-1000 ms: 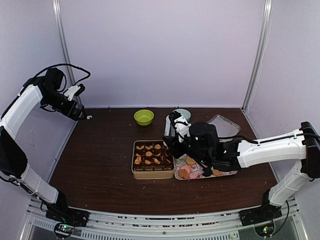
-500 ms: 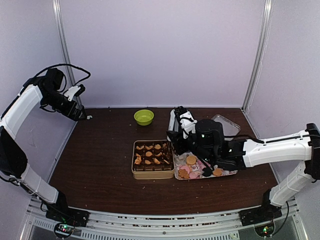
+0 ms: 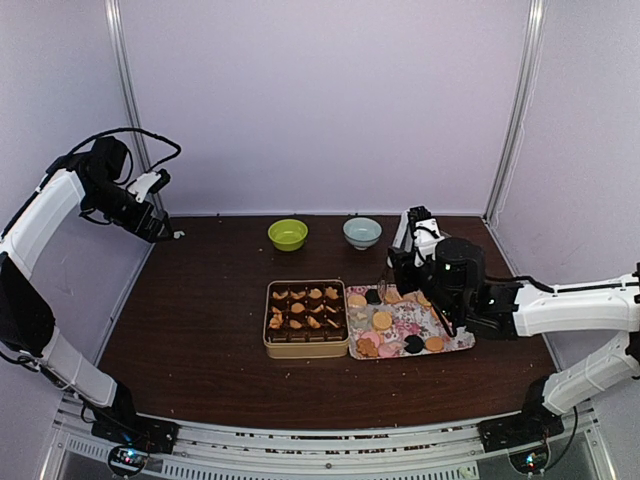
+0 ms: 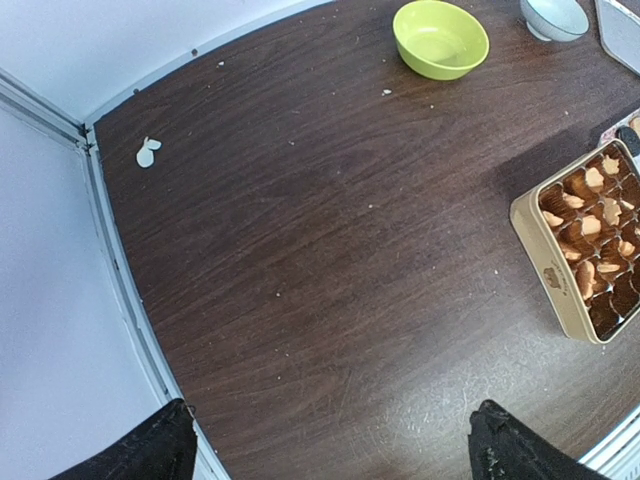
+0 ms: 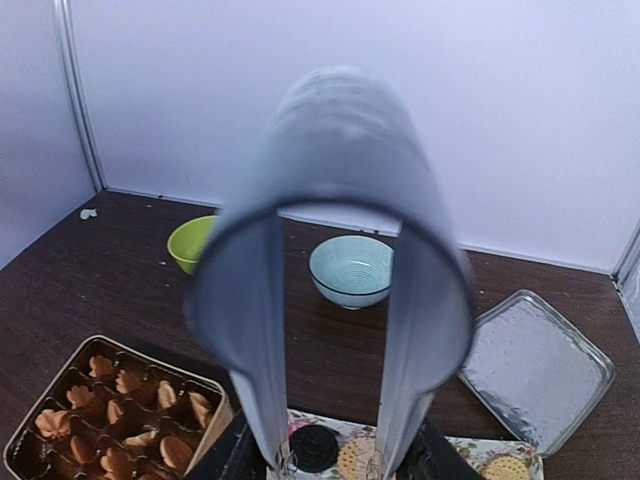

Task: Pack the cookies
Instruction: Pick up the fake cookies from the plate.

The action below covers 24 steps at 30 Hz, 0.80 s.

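The cookies (image 3: 382,320) lie loose on the floral tray (image 3: 410,318), right below the right claw (image 3: 402,268): round tan ones, some lattice-topped, a few pink, a couple near-black. More tan ones sit in dark paper cups (image 4: 605,312) inside the tan tin (image 3: 305,348), just beside the tray, down to the claw's left.

The claw's fingers (image 5: 240,460) squeeze a pair of translucent grey tongs (image 5: 330,200). Their tips hang right at a dark cookie (image 5: 315,447); touching or not, hard to say.

Straight ahead of the claw sits a blue bowl (image 5: 350,270), ahead-left a green bowl (image 5: 195,243). To its right a silver tray (image 5: 540,370) lies near the edge of the table (image 3: 200,320). Bare wood opens wide past the tin. Far off left, the left claw (image 4: 332,440) gapes, nothing in it.
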Each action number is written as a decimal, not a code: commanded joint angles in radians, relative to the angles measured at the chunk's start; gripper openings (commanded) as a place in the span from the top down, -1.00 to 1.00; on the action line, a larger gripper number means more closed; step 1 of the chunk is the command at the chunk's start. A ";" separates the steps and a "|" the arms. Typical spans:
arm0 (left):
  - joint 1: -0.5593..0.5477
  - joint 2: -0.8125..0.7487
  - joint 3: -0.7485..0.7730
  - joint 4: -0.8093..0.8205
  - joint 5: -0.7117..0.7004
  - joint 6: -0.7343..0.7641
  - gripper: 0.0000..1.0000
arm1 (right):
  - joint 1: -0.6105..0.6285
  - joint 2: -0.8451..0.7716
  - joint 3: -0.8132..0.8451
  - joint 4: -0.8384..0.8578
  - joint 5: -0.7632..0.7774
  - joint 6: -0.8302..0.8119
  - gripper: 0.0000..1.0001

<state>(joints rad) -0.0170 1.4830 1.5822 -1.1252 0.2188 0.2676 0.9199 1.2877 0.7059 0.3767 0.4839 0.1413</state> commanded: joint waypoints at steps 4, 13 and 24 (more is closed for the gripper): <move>-0.006 -0.003 0.024 0.014 -0.021 0.008 -0.96 | -0.109 -0.019 -0.038 0.084 0.021 0.018 0.14; -0.006 -0.011 0.027 0.013 -0.020 0.006 -0.96 | -0.208 0.088 -0.012 0.129 -0.036 0.057 0.15; -0.005 -0.006 0.026 0.010 -0.010 0.005 -0.96 | -0.263 0.105 -0.034 0.131 -0.037 0.089 0.16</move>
<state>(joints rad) -0.0170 1.4830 1.5822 -1.1271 0.1989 0.2676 0.6819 1.4120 0.6762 0.4686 0.4423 0.2142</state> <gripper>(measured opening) 0.978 0.422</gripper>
